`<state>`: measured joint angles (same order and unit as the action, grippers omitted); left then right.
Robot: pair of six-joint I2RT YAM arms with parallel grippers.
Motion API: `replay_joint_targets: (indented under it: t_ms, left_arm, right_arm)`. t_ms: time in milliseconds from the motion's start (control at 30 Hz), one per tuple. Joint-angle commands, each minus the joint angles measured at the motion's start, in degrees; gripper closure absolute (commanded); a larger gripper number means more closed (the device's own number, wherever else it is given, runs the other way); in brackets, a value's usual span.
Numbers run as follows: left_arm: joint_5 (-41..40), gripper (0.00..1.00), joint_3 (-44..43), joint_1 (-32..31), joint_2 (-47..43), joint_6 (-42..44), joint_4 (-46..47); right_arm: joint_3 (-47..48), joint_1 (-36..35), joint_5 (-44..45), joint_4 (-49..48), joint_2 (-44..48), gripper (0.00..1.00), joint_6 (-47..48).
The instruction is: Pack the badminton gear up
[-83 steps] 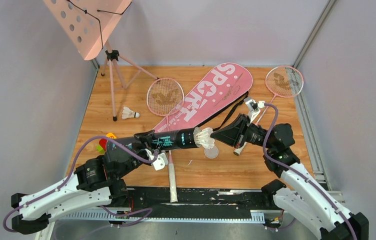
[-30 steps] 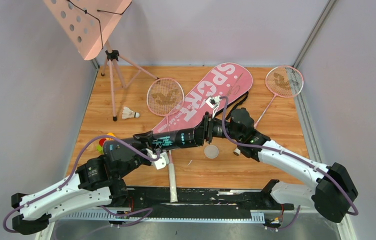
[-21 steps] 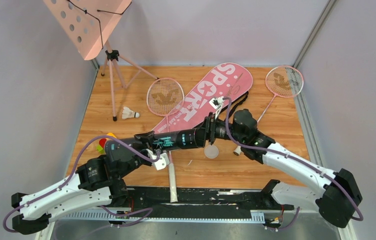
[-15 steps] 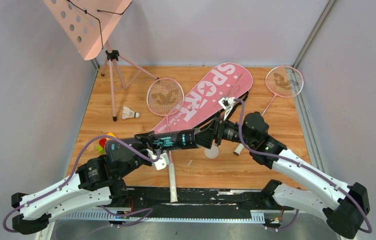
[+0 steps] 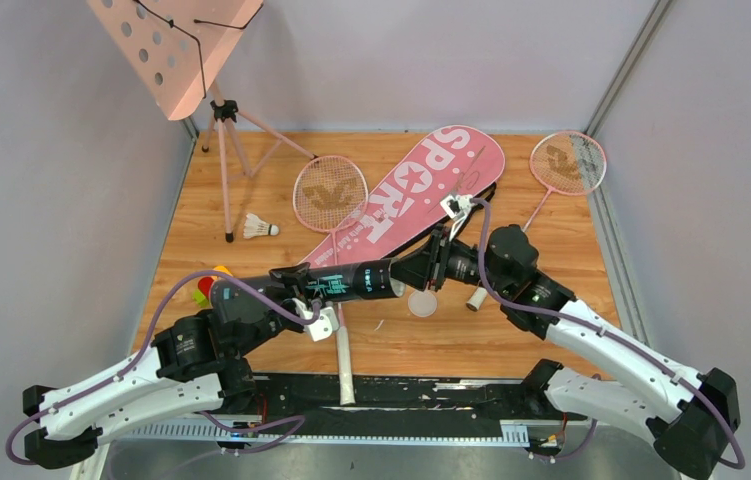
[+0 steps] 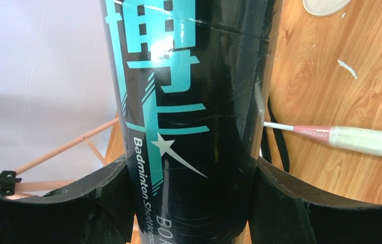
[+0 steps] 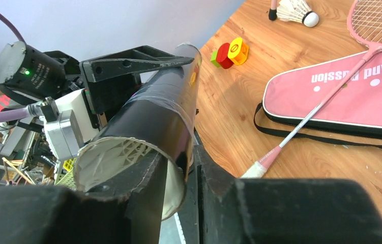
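Note:
My left gripper [image 5: 299, 283] is shut on the black tube [image 5: 346, 281], which it holds level above the floor; the fingers press both sides of the tube [image 6: 194, 101]. My right gripper [image 5: 421, 268] is at the tube's open mouth [image 7: 158, 109]. One finger is inside the rim and the other outside, with a narrow gap between them [image 7: 183, 157]. White shuttlecock feathers [image 7: 120, 151] show deep inside. A loose shuttlecock [image 5: 260, 227] lies at the left. One racket [image 5: 331, 195] rests partly on the pink bag [image 5: 421, 180]. The other racket [image 5: 569, 162] lies at the back right.
A round translucent lid [image 5: 422, 303] lies on the wood under the tube's mouth. The pink music stand [image 5: 176, 45] stands at the back left on tripod legs. Small coloured toys [image 5: 206, 285] sit near the left arm. Grey walls close in both sides.
The shuttlecock that stuck out of the tube mouth is now inside. My right gripper has drawn back a little to the right and its jaws have narrowed. The left arm has stayed still.

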<state>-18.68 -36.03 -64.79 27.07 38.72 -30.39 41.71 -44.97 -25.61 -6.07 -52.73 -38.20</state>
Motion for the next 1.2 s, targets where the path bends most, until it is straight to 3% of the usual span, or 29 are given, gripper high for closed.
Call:
replay_joint_targets:
  t_ms: [0,500,600,833,1000,1167]
  left_arm:
    - [0.1,0.53,-1.0,-0.1,-0.6,-0.4,4.1]
    - [0.0,0.53,-1.0,-0.1,0.0,-0.5,4.2]
    - [0.4,0.53,-1.2,-0.1,0.4,-0.7,4.1]
    - [-0.1,0.54,-1.4,-0.1,1.2,-0.9,3.7]
    - [-0.6,0.53,-1.3,-0.1,1.2,-1.5,4.1]
    - [-3.1,0.54,-1.8,-0.1,2.3,-3.0,4.3]
  right_arm:
    - [1.6,-0.3,2.3,-0.6,-1.3,0.77,1.3]
    - [0.9,-0.3,2.5,-4.0,-7.5,0.81,-0.9]
    - [0.1,-0.3,5.1,-5.0,-7.3,0.71,-3.0]
    - [-0.2,-0.3,3.2,-7.5,-9.9,0.6,-5.6]
    - [-0.7,-0.3,3.4,-7.2,-8.0,0.58,-6.2]
    - [-2.6,-0.4,7.5,-6.0,-1.8,0.33,-6.1]
